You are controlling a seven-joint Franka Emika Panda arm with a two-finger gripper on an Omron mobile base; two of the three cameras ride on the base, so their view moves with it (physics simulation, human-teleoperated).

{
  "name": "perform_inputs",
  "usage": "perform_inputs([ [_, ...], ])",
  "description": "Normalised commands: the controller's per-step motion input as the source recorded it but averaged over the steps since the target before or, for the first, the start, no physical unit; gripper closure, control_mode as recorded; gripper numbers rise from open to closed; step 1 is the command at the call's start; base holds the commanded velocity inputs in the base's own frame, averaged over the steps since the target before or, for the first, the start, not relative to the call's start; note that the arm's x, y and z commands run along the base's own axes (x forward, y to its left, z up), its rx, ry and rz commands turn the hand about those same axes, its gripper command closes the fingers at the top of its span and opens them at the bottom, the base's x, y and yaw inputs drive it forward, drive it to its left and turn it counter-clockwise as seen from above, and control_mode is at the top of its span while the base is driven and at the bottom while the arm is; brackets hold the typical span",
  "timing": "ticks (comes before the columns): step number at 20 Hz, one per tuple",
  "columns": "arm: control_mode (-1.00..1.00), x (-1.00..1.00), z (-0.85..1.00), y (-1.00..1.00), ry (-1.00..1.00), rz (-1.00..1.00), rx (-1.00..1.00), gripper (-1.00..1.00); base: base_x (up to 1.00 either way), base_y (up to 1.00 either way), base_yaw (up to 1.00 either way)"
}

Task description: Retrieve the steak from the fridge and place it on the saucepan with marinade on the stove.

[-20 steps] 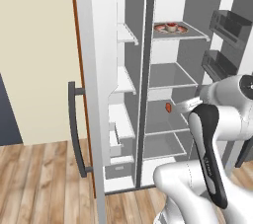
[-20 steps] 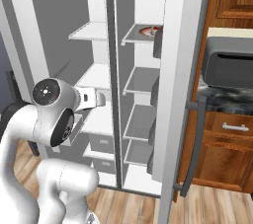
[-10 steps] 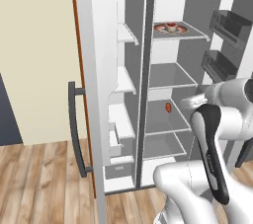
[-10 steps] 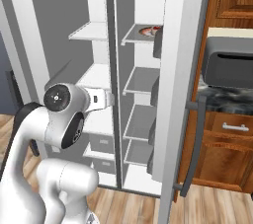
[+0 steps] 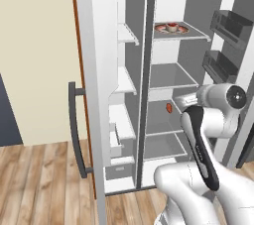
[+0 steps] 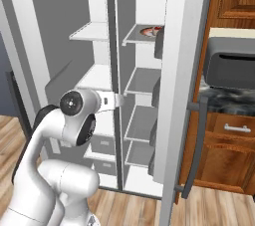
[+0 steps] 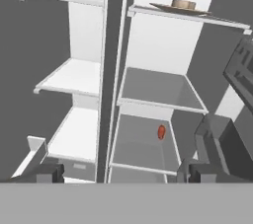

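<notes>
— While the fridge [image 5: 106, 60] stood with both doors swung wide, where was the arm?

— It reached toward the open interior. From the hand's own camera the gripper [image 7: 118, 172] pointed at the divider between the two compartments, its two dark fingertips [image 7: 47, 172] spread wide apart with nothing between them.

— And the steak [image 7: 161, 132]?

— It was a small red oval on a shelf in the right-hand compartment, one level below the bare middle shelf. From the left base camera I saw it [image 5: 169, 107] just beside the arm's near end, apart from it, not touched.

— Was there anything else in there?

— On the top shelf of that same compartment sat a wider flat reddish item [image 5: 171, 28] with a small lump in its middle. Grey door bins [image 5: 229, 23] hung on the inside of the right door. Over on the right, past that door, a grey toaster oven [image 6: 231, 69] rested on a dark speckled counter [image 6: 226, 99] above wooden cabinets [image 6: 224, 150].
</notes>
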Motion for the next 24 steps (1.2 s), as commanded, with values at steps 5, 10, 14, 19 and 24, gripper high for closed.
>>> perform_inputs([
  [5, -1.00, 0.12, -0.17, 0.00, -0.14, -0.25, 0.00, -1.00, 0.00, 0.00, 0.00],
  [10, -1.00, -0.04, 0.00, -0.02, -0.06, -0.38, 0.00, -1.00, 0.00, 0.00, 0.00],
  [14, -1.00, -0.12, 0.00, -0.07, 0.00, -0.42, 0.00, -1.00, 0.00, 0.00, 0.00],
  [19, -1.00, -0.02, 0.00, -0.33, 0.01, -0.32, 0.00, -1.00, 0.00, 0.00, 0.00],
  [24, -1.00, -0.05, 0.02, -0.59, 0.00, -0.22, 0.00, -1.00, 0.00, 0.00, 0.00],
])
